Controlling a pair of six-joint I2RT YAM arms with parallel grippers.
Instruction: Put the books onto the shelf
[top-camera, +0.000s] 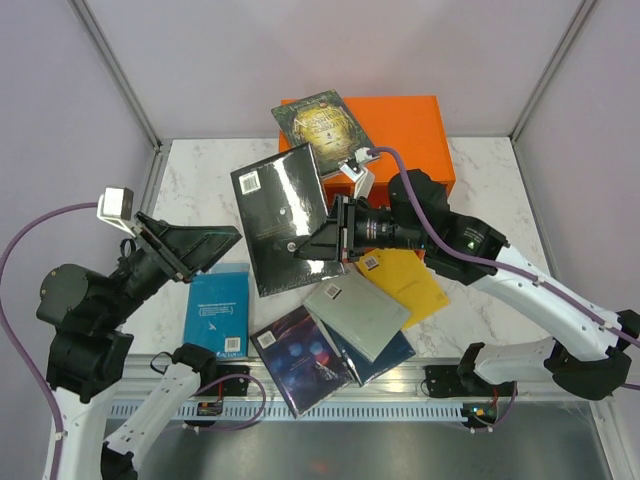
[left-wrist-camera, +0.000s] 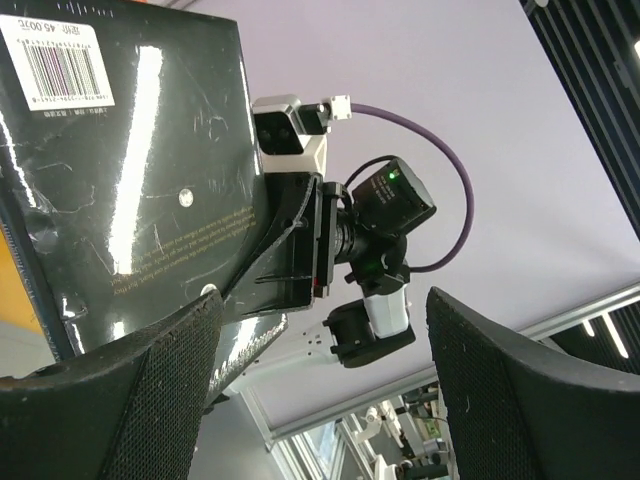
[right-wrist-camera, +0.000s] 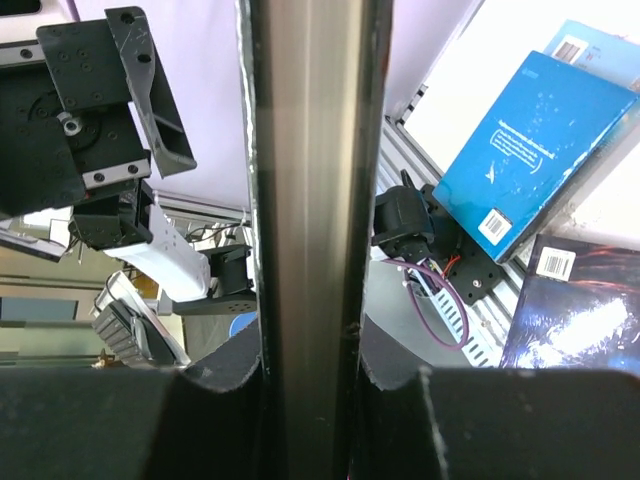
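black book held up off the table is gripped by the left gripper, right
Not quite: the right gripper grips the black book, which is held up off the table. The top external view shows it. The left gripper stands open beside the book.

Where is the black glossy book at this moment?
Top view, centre: the black book is clamped in the right gripper, between the open left gripper on its left and the orange shelf beyond it.
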